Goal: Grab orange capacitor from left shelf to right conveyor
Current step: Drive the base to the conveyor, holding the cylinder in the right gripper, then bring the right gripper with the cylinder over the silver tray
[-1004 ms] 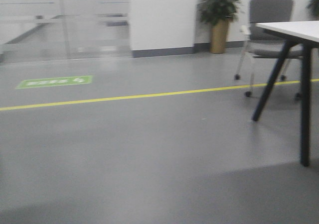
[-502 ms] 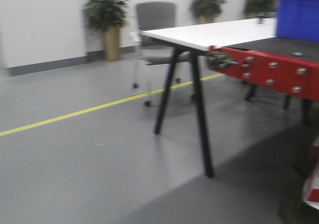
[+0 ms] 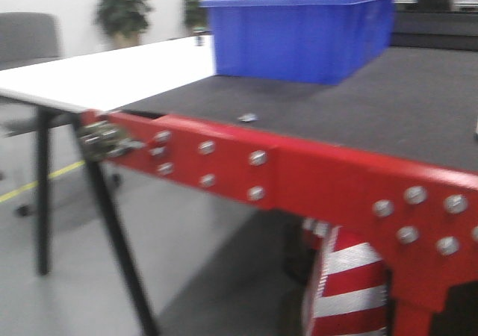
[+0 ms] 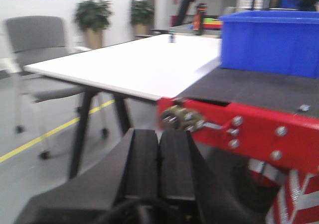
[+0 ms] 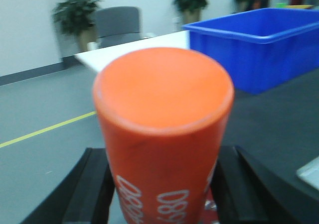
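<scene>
1. The orange capacitor (image 5: 163, 99) stands upright between the fingers (image 5: 94, 186) of the right gripper (image 5: 163, 189), which clasp its sides; the pick looks done; the shelf is in no view.
2. The left gripper (image 4: 159, 159) has its fingers pressed flat together with nothing between them.
3. What is left, I judge: carry the capacitor over the conveyor (image 3: 388, 104), lower it, let go; the dark belt lies ahead and right of the right fingers, seemingly not yet under them.
4. The belt is flat and textured, with a bolted red frame (image 3: 314, 172) at its near edge; a blue bin (image 3: 299, 37) sits further beyond the fingers, with bare belt before it.
5. A white table (image 3: 112, 71) adjoins the belt, left of the fingers; a grey chair (image 4: 35, 35), potted plants (image 4: 92, 15) and a yellow line (image 5: 50, 127) on the floor lie beyond; every view is blurred.
</scene>
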